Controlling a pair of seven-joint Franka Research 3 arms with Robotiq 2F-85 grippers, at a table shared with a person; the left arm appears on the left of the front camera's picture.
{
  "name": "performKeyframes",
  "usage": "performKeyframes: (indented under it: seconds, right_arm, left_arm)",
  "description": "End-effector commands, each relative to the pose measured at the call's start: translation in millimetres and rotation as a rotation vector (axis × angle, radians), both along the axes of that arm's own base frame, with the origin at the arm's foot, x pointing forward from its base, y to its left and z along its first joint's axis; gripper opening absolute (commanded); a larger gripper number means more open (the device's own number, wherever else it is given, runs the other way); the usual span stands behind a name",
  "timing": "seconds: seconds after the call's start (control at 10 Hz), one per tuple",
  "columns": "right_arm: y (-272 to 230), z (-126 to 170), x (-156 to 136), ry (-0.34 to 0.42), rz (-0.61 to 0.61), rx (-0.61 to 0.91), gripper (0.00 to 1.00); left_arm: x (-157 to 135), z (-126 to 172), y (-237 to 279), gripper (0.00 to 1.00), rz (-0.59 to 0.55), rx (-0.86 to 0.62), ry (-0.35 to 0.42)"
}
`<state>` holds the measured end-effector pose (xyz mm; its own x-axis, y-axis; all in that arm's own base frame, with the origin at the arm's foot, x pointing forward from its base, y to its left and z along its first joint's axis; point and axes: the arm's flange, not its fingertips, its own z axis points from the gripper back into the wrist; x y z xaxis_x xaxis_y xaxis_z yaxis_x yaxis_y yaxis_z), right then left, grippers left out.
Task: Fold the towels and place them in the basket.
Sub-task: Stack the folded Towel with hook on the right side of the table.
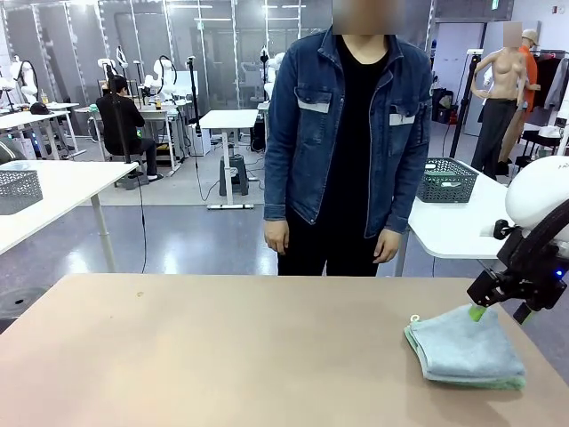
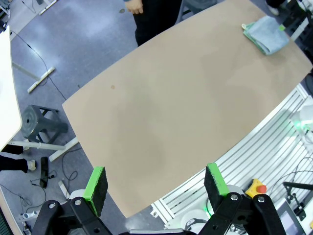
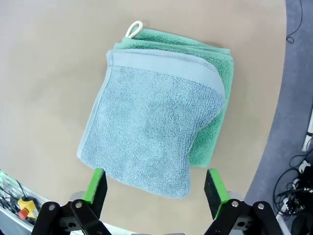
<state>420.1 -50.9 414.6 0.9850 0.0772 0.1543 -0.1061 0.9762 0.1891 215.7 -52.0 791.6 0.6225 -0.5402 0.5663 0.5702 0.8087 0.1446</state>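
Two folded towels lie stacked near the table's right front. The pale blue-grey towel (image 1: pixel 467 345) (image 3: pixel 151 127) is on top. The mint green towel (image 1: pixel 484 383) (image 3: pixel 215 73) sticks out beneath it, its white loop pointing away. In the left wrist view the stack (image 2: pixel 266 36) looks small and far off. My right gripper (image 1: pixel 484 313) (image 3: pixel 155 178) hovers well above the stack, open, holding nothing. My left gripper (image 2: pixel 155 174) hangs open, high over the table's other end. A dark wire-mesh basket (image 1: pixel 447 181) stands on the white side table beyond the far right.
A person (image 1: pixel 347 133) in a denim jacket stands at the far side, hands (image 1: pixel 276 238) down. The brown table (image 1: pixel 222 356) is bare from its left to its middle. Another mesh basket (image 1: pixel 18 189) sits on a white table at the left.
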Motion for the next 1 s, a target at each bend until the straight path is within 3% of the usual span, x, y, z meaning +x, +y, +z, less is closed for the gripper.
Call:
performKeyframes:
  seconds: [0.0, 0.3, 0.5, 0.9]
  right_arm:
    - [-1, 0, -1, -0.002, 0.007, 0.0, 1.0]
    - [0, 0, 0, 0.0, 0.0, 0.0, 0.97]
    - [14, 85, -27, 0.004, 0.016, -0.049, 1.0]
    - [51, 226, -77, -0.098, 0.122, -0.245, 1.0]
  left_arm:
    - [0, 0, 0, 1.0, 0.005, 0.003, -0.001]
    - [0, 0, 0, 1.0, 0.005, 0.003, -0.001]
    - [0, 0, 0, 1.0, 0.005, 0.003, -0.001]
    - [0, 0, 0, 1.0, 0.005, 0.003, -0.001]
